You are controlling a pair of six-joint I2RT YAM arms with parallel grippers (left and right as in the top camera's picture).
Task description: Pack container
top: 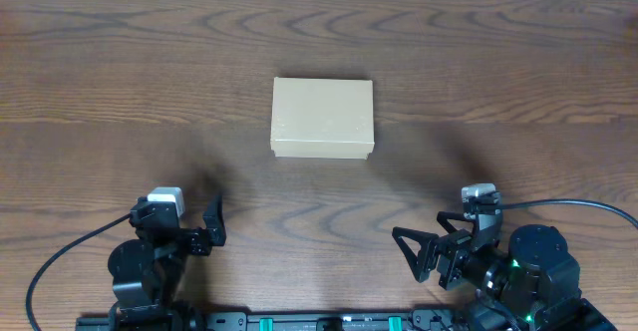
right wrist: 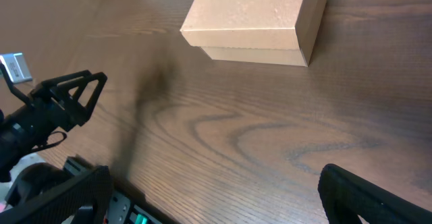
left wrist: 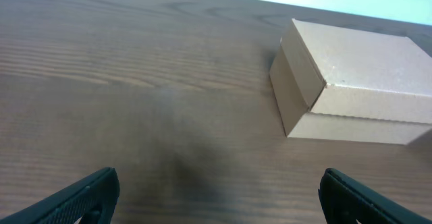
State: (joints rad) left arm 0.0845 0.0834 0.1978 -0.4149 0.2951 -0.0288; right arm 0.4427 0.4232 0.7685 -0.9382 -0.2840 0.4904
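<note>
The shut box is found mid-counter, long axis 3-to-9 o'clock: 1 o'clock of the left pincer, 11 o'clock of the right pincer. Both are held spread, empty.

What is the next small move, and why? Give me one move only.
Probably bring the left pincer forward to the near edge of the container. Its lid lies shut, and both the left and the right pincer hang open and empty, well short of it. The flap likely has to come up first.
</note>
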